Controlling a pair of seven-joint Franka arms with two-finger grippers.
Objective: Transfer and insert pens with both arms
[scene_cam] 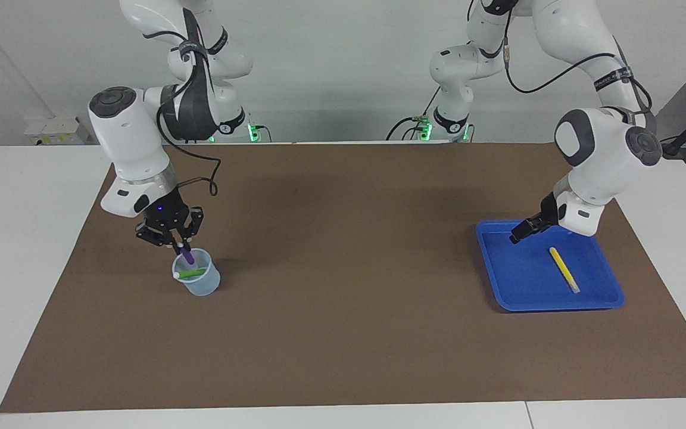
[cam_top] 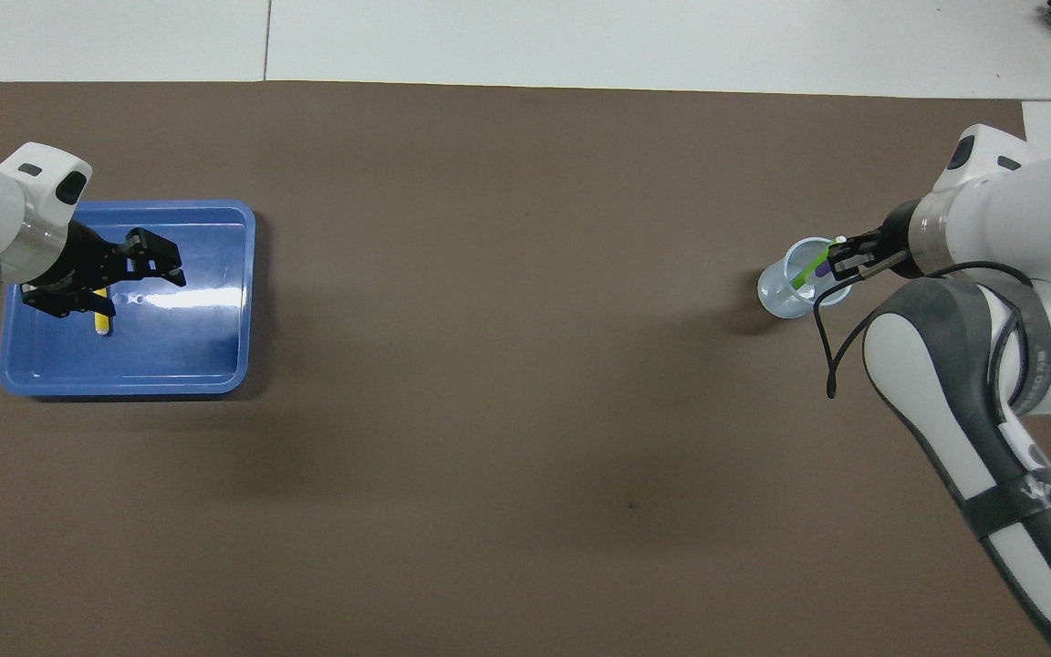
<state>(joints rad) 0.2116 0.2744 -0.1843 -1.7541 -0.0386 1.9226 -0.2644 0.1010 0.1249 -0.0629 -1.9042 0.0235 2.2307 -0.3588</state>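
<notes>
Right gripper (scene_cam: 180,243) fingers clamped on purple pen (scene_cam: 187,254), tip inside cup (scene_cam: 197,280); left gripper (cam_top: 159,265) fingers spread, empty, over tray (cam_top: 215,365).

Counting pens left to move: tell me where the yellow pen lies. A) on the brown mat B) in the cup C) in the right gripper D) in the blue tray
D: the yellow pen lies flat in the blue tray, with the left gripper over the tray.
</notes>
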